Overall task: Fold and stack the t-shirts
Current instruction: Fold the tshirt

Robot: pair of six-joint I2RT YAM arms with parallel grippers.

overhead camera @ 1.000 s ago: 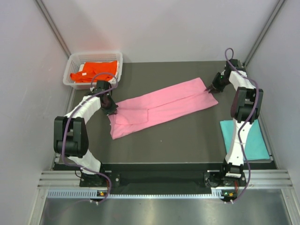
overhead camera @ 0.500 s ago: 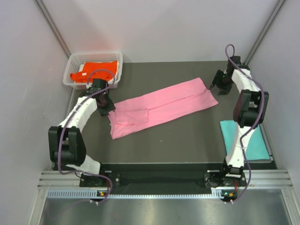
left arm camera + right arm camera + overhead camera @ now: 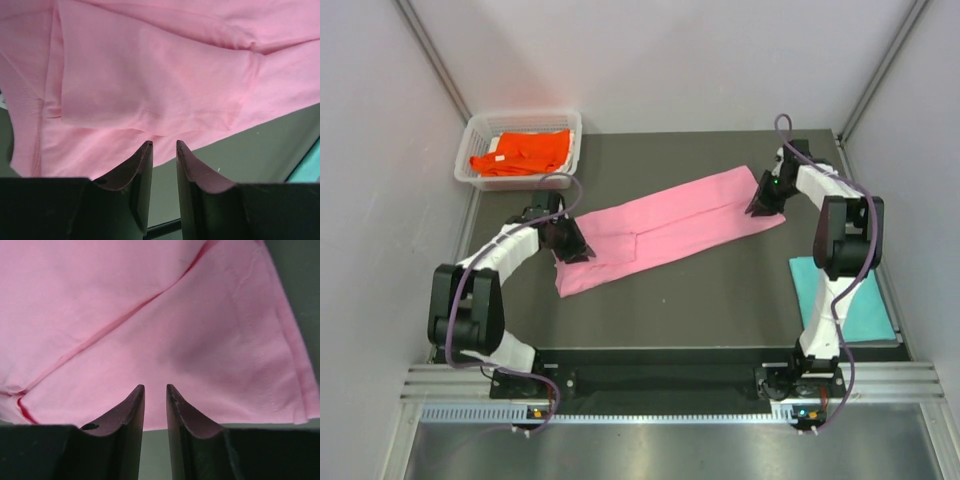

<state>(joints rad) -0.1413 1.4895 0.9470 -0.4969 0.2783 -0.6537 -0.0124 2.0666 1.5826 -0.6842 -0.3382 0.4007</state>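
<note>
Top external: left pincer (image 3: 572,243), right pincer (image 3: 760,203) newly over pink t-shirt (image 3: 670,225) ends.

White basket (image 3: 523,117) sits at table's (image 3: 720,285) far-left corner.

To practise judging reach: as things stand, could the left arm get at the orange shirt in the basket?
Probably yes. The orange shirt lies in the open-topped basket at the far left corner, just beyond the left tool, which is open at the edge of the pink shirt. Nothing stands between them.
</note>
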